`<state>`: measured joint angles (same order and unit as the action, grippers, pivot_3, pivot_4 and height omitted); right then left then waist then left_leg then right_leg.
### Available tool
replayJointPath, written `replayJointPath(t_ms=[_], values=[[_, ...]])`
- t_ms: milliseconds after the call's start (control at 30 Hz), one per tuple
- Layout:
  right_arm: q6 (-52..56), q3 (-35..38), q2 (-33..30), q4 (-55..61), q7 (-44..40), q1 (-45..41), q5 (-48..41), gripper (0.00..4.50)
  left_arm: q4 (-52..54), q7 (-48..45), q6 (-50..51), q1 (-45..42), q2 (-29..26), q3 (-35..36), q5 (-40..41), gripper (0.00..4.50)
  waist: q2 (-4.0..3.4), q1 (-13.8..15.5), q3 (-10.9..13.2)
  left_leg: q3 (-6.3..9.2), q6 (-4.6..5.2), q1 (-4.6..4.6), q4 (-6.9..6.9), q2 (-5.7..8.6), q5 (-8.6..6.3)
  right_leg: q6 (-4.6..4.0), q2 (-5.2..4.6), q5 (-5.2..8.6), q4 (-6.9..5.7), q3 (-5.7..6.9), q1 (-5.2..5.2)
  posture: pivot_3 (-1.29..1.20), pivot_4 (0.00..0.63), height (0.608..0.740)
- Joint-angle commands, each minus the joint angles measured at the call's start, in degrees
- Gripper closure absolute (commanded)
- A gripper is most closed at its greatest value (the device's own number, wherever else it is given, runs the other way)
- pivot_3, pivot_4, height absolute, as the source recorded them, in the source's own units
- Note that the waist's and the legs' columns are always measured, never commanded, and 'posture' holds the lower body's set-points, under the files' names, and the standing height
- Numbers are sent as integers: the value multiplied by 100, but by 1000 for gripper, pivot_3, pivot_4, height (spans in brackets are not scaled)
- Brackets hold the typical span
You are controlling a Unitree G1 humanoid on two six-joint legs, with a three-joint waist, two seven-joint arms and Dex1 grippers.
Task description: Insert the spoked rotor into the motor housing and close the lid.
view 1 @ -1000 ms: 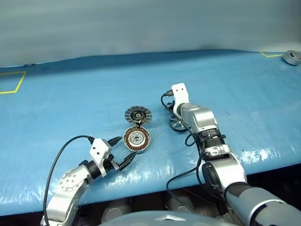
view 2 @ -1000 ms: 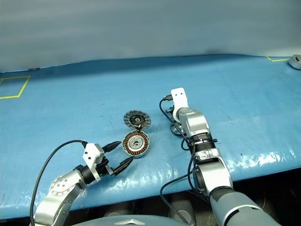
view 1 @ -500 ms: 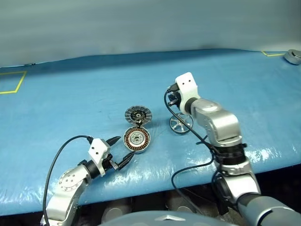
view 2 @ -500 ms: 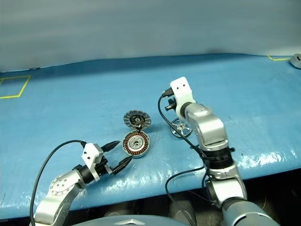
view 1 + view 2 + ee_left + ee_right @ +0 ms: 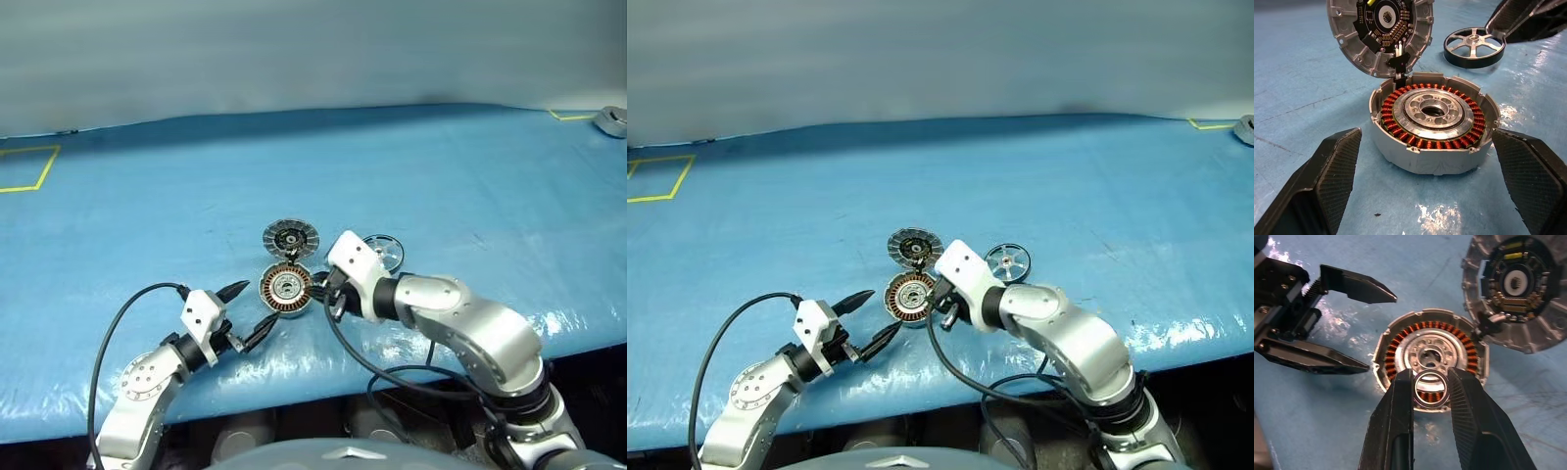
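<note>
No legible text, label, brand or number anywhere. Nothing readable on the open lid [image 5: 1380,33], on its circuit board, or on the housing [image 5: 1435,128]. Only plain yellow tape outlines [image 5: 24,168] on the blue table cover [image 5: 147,215], too bare to count as signs.

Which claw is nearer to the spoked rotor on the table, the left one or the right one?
Right. The right claw hangs over the motor housing, next to the spoked rotor. The left claw sits at the housing's opposite side, farther away.
</note>
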<state>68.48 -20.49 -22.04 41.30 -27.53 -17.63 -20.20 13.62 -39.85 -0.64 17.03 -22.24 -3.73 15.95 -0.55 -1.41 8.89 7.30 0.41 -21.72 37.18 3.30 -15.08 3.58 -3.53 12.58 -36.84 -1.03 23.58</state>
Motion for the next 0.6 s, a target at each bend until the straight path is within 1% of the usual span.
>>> replayJointPath(t_ms=[33,167,300,600], values=[[-977,-412,202,-290,231,98,344,3850,79,-54,-178,48,-6,63,66,0,3,-2,0,1,-1,0,0,0,0,0,0,0,0,1,0,0,150,740],[-1661,-636,444,-977,506,163,735,3850,88,-60,-193,71,-1,47,52,0,5,1,-1,2,-4,1,0,0,2,-5,1,-4,-1,0,1,0,150,740],[-1970,-624,624,-1365,599,241,859,3850,91,-64,-184,69,-5,34,60,0,6,10,-1,5,-5,1,-2,1,3,-21,1,-13,0,1,1,0,150,740],[-2062,-587,974,-1830,673,327,927,3850,103,-55,-170,56,11,4,52,0,6,2,-1,5,-5,1,-3,0,3,-22,3,-12,-1,0,2,0,150,740]])
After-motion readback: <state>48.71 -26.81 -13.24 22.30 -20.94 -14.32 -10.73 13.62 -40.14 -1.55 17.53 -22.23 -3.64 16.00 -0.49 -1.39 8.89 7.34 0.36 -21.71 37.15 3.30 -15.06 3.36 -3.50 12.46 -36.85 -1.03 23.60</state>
